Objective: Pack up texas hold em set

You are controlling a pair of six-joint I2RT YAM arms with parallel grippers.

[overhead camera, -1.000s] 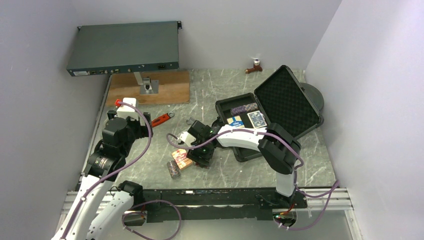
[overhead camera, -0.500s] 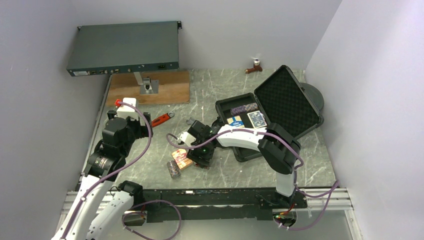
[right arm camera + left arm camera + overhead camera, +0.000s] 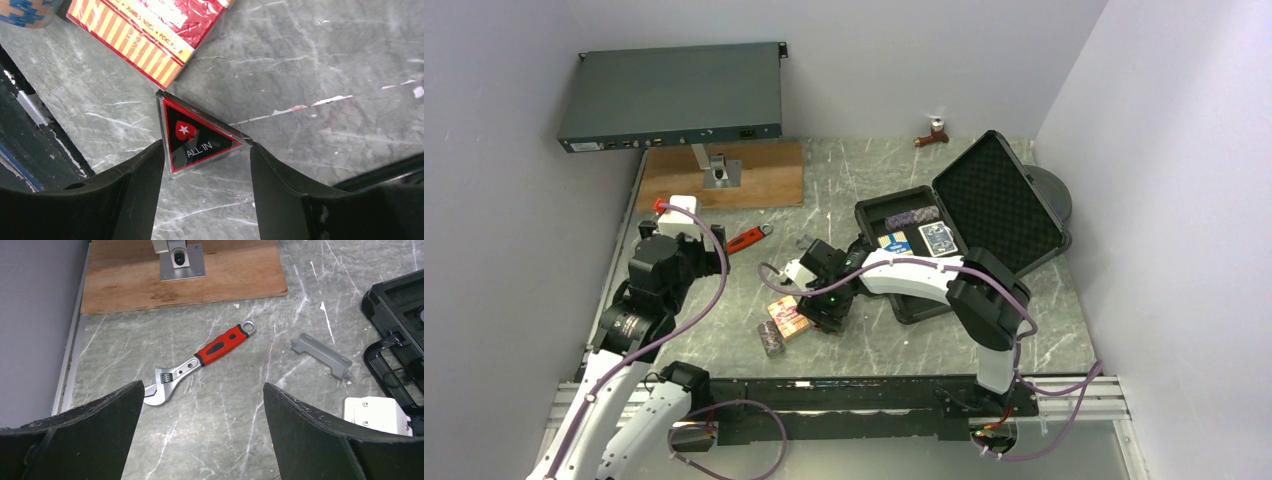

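Matte black right jaws clasp glossy triangular marker (image 3: 197, 140).

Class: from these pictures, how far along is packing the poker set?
Done: chips and two decks lie in the open case. In hand: right gripper grips the ALL IN marker, on the table. Remaining: red deck, chip stack, closing the lid; left gripper open.

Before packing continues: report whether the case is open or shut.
Open: the case has its lid standing raised, the foam lining exposed.

Glossy plastic triangle (image 3: 200, 140) on matt, marbled stone table (image 3: 325, 75).
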